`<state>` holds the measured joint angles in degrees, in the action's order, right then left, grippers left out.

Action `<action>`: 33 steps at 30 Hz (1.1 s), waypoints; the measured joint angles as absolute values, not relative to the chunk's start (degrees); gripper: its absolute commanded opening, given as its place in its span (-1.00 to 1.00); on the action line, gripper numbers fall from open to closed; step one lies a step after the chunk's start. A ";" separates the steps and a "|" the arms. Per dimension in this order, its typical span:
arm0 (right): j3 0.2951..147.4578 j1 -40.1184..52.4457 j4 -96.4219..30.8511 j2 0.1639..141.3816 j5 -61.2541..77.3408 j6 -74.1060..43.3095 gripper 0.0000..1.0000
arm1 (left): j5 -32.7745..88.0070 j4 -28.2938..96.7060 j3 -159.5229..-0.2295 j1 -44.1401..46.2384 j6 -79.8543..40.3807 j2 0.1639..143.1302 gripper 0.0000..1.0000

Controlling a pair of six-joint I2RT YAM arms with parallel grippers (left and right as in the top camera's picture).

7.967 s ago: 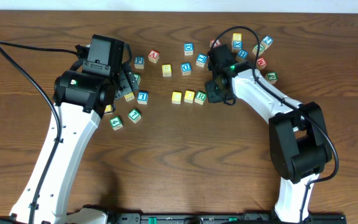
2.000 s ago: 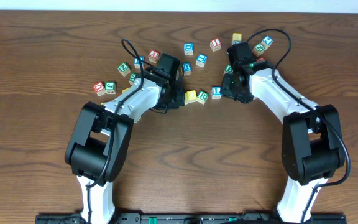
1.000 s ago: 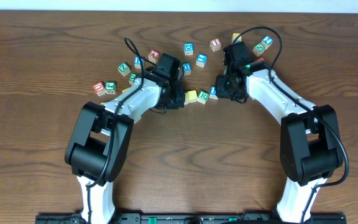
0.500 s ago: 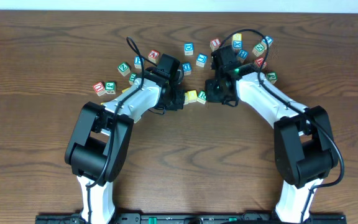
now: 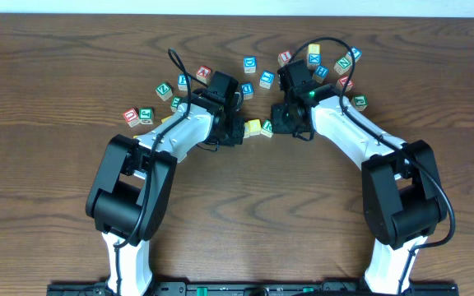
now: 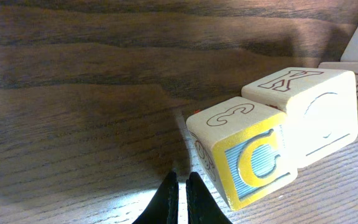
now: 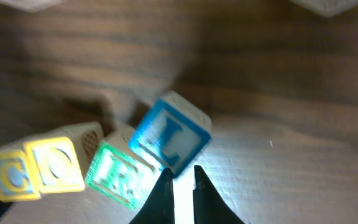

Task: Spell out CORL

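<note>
Wooden table [image 5: 245, 214], left gripper [image 6: 179, 180] beside C cube [image 6: 250, 155], right gripper [image 7: 178, 177] at L cube [image 7: 169, 134], both jaws together, empty

Dark wooden table [image 5: 237, 214] strewn with spare letter cubes.
A red cube [image 5: 129, 117] and a green cube [image 5: 146, 115] are seen side by side left of centre; a blue cube [image 5: 249, 63] and others are scattered across the upper middle.

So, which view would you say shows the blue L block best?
Right wrist: the L block shows its letter clearly, tilted beside the R block. Overhead, the right gripper hides it; left wrist misses it.
</note>
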<state>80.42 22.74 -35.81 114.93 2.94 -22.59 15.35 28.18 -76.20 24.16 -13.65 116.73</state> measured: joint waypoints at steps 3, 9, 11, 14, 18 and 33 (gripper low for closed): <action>80.42 22.74 -33.50 114.93 3.01 -22.59 -0.86 | 15.35 28.25 -76.20 24.16 -13.65 116.73 -0.85; 80.42 22.74 -31.16 114.93 3.36 -23.62 -0.88 | 15.35 28.69 -76.20 24.16 -13.65 116.73 -0.85; 80.42 22.79 -29.65 114.93 3.44 -24.21 -0.88 | 15.33 28.69 -76.20 24.16 -13.65 116.73 -0.85; 80.42 23.18 -27.33 114.93 3.40 -25.56 -0.90 | 15.18 28.71 -76.20 24.16 -13.65 116.73 -0.85; 80.42 24.10 -25.74 114.96 3.42 -27.42 -0.95 | 15.09 28.69 -76.20 24.16 -13.65 116.73 -0.85; 80.42 24.56 -25.98 116.81 3.44 -30.50 -0.97 | 12.69 29.08 -76.20 23.81 -15.03 116.73 -0.85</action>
<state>80.42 24.56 -25.98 116.81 3.44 -30.50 12.69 29.08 -76.20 23.81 -15.03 116.73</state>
